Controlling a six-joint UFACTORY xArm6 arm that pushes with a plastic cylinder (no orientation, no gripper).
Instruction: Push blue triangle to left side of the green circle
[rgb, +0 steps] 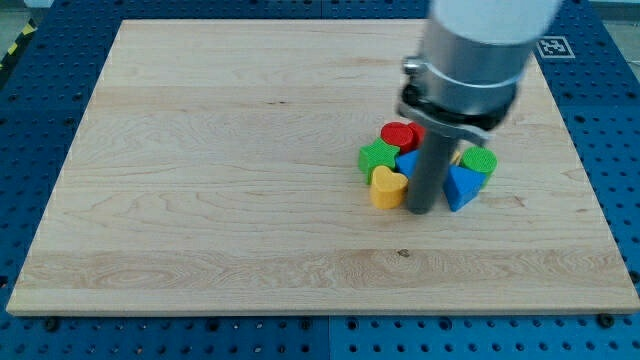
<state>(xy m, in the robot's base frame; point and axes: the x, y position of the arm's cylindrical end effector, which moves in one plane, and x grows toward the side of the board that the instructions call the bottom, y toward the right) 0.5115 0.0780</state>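
Observation:
The blue triangle (461, 187) lies right of my rod, just below the green circle (479, 161). My tip (421, 211) rests on the board between the yellow heart (387, 187) on its left and the blue triangle on its right, close to both. A second blue block (408, 164) shows partly behind the rod; its shape is unclear. A green star-like block (377, 156) and a red block (399, 134) sit at the cluster's upper left.
The blocks form one tight cluster right of the centre of the wooden board (220, 180). A sliver of a yellow block (456, 158) shows by the rod. The arm's grey body (470, 60) hides the board above the cluster.

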